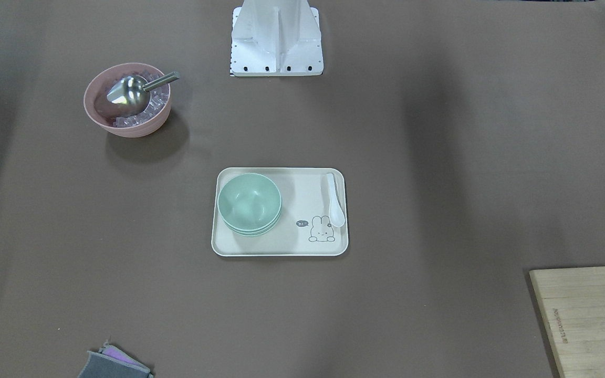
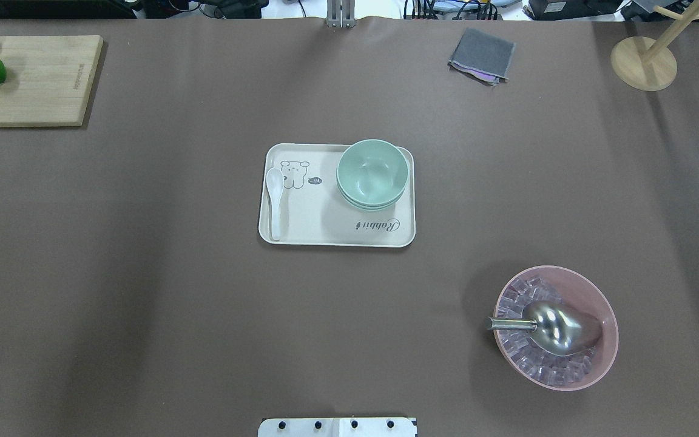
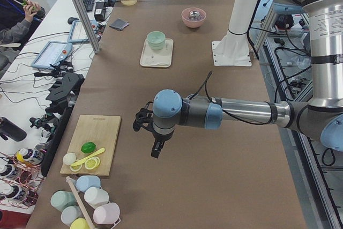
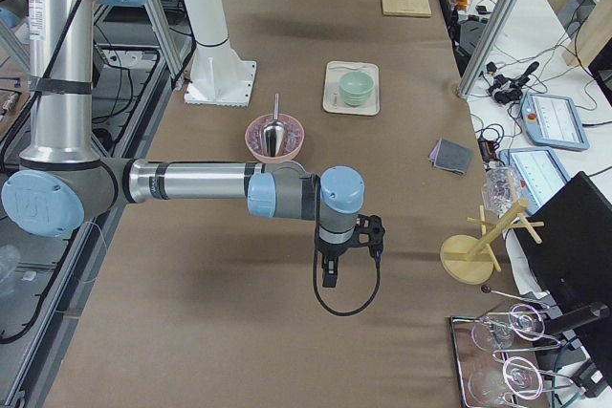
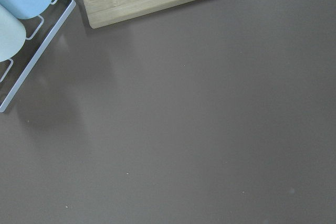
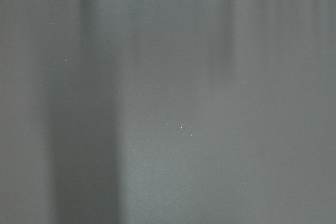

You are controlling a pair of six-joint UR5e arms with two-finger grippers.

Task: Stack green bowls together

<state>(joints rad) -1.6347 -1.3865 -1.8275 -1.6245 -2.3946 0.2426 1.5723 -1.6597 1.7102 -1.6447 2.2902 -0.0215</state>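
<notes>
Three green bowls [image 1: 249,205] sit nested in one stack on the left part of a cream tray [image 1: 281,247] at mid-table. The stack also shows in the overhead view [image 2: 372,173] and, small, in both side views [image 3: 156,39] [image 4: 356,86]. My left gripper [image 3: 155,148] hangs over bare table near the cutting board, far from the tray. My right gripper [image 4: 330,276] hangs over bare table past the pink bowl. Both grippers show in the side views only, so I cannot tell whether they are open or shut. Neither wrist view shows any fingers.
A white spoon [image 2: 275,200] lies on the tray. A pink bowl [image 2: 604,303] holds ice cubes and a metal scoop [image 2: 559,328]. A cutting board [image 2: 34,85] with lime and lemon, a grey cloth [image 2: 482,54], a wooden stand [image 2: 644,60] and a cup rack [image 3: 86,202] sit at the table's edges.
</notes>
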